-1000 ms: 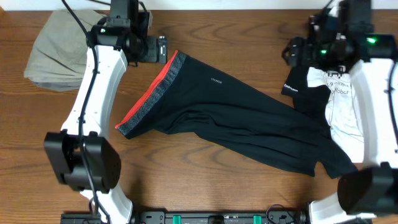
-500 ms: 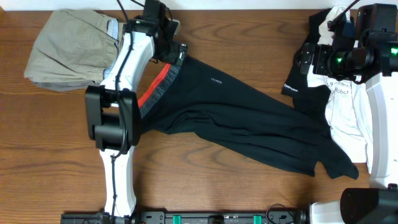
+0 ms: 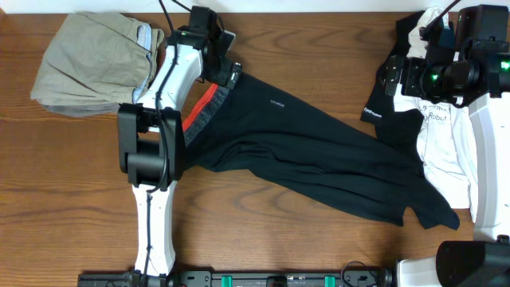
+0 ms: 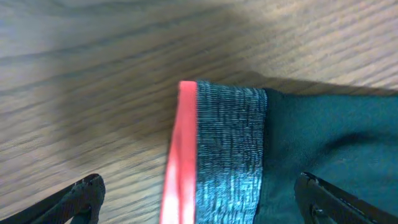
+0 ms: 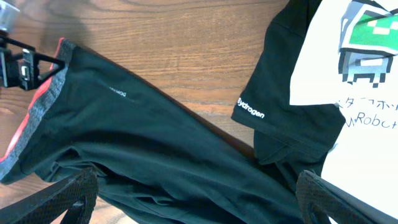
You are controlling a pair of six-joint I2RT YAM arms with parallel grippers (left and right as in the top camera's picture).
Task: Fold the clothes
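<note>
Black pants (image 3: 319, 167) sprawl across wooden table (image 3: 64, 199); left claw (image 4: 199, 202) spread wide over grey-red waistband (image 4: 217, 149) corner, 11 o'clock; right claw (image 5: 199, 199) wide too, hovering at 2 o'clock.

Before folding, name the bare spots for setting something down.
Bare wood: front left of the table, in front of the khaki trousers; the back strip behind the black pants; the front edge before them. Crowded: right side, with the white T-shirt.

Left arm (image 3: 170, 76) and right arm (image 3: 486, 135): white link shells, black joints, black cables (image 3: 165, 9); green indicator lights (image 3: 434, 77) on right wrist; left pincer (image 4: 202, 199) black.
</note>
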